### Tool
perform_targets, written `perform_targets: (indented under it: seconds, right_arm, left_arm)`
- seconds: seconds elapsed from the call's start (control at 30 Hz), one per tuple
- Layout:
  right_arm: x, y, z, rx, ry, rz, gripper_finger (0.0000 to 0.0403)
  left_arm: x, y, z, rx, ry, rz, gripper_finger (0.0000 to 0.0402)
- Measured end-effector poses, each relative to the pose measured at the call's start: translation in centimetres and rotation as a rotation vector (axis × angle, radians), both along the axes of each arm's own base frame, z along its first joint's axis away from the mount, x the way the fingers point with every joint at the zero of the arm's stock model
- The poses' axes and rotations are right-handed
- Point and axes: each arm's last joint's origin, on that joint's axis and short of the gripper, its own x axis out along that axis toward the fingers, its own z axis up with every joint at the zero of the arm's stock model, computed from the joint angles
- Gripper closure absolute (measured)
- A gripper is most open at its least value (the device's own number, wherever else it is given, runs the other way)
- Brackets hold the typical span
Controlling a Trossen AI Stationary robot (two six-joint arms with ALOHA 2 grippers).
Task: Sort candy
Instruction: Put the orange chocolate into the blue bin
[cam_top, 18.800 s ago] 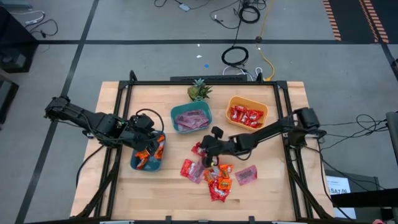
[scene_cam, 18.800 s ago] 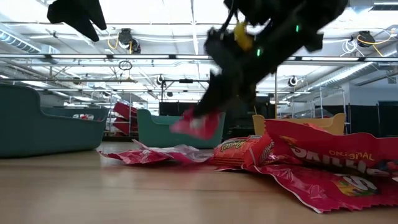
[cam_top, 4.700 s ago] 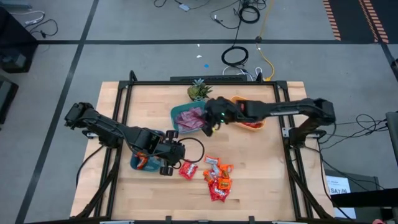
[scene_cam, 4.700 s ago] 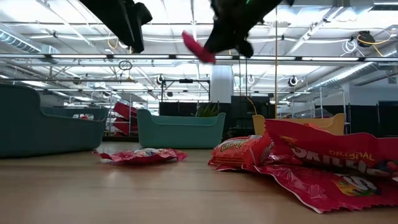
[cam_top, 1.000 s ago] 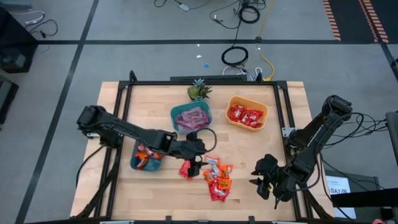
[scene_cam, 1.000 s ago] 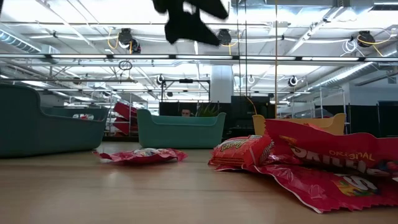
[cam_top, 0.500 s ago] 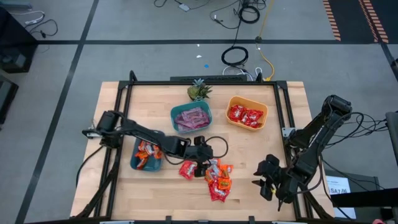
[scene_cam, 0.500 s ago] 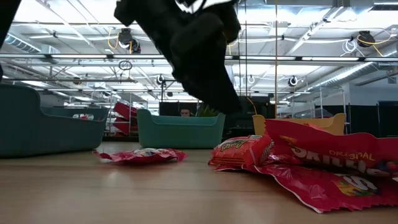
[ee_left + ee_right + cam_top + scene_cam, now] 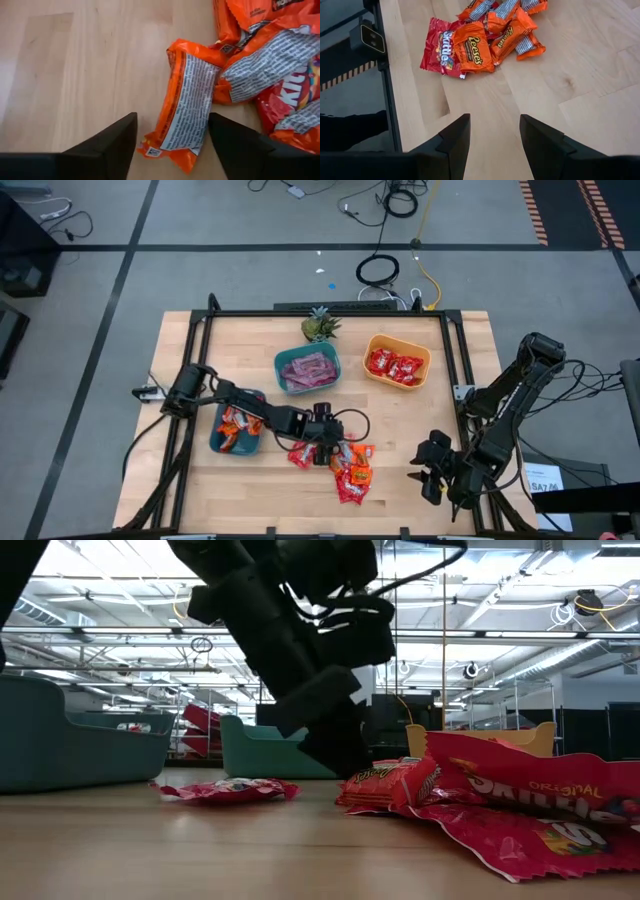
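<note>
1. An orange candy packet (image 9: pixel 187 102), lying printed-back-up at the near edge of the loose candy pile (image 9: pixel 345 465), sits on the wooden table (image 9: pixel 420 410) directly between the fingers of the left gripper (image 9: pixel 335 446), its long axis running away from the wrist and tilted slightly across the gap.

2. The left gripper's jaws stand wide, one finger (image 9: pixel 107 142) on bare wood at one side of the packet and the other at the opposite side; neither appears to touch it yet, so nothing is held.

3. The packet overlaps its neighbours at the far end, where more orange and red wrappers crowd in; a clean pinch looks likeliest across its narrow width at the free end.

4. The left arm is plainly the nearer one. The right gripper (image 9: pixel 432 470) waits well apart near the table's front right corner, its fingers parted with nothing between them, looking back toward the pile.

5. The wrappers are thin, glossy, crinkled film with crimped ends, flat and light, likely to slide on the smooth wood or drag a neighbour along.

6. Beyond the pile stand three bowls: a teal bowl (image 9: pixel 222 444) with orange candies beside the left arm, a second teal bowl (image 9: pixel 282 378) with pink-purple ones, and a yellow bowl (image 9: pixel 372 345) with red ones; a small green plant (image 9: pixel 318 326) stands at the table's far edge.
</note>
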Motion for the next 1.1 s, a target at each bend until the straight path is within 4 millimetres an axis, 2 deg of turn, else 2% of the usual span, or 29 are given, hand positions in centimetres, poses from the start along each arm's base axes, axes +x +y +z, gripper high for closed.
perform_targets:
  seconds: [0.27,0.37,0.47,0.53,0.8,0.93,1.1]
  right_arm:
    - [0.0,-0.1,0.0,-0.007,0.003,0.001,0.0241]
    - [0.0,-0.1,0.0,-0.009,0.004,0.001,0.0241]
    - [-0.1,-0.2,-0.1,-0.021,0.012,0.001,0.0241]
    - [-0.1,-0.3,-0.1,-0.032,0.016,0.000,0.0241]
    - [-0.2,-0.4,-0.2,-0.048,0.018,-0.003,0.0241]
    - [-0.1,-0.5,-0.2,-0.053,0.016,-0.008,0.0241]
    - [-0.1,-0.5,-0.1,-0.070,-0.015,-0.024,0.0241]
  left_arm:
    - [-0.1,-0.2,0.0,-0.007,0.004,-0.010,0.0272]
    - [-0.2,-0.4,0.3,-0.006,0.001,-0.015,0.0297]
    - [-0.5,-0.3,1.2,-0.014,0.001,0.000,0.0303]
    - [-0.7,-0.2,2.6,-0.022,-0.034,0.039,0.0305]
    - [-3.0,0.7,10.2,-0.080,-0.186,0.197,0.0306]
    - [-5.0,1.2,13.6,-0.137,-0.230,0.278,0.0306]
    - [-8.7,2.0,17.0,-0.250,-0.208,0.428,0.0306]
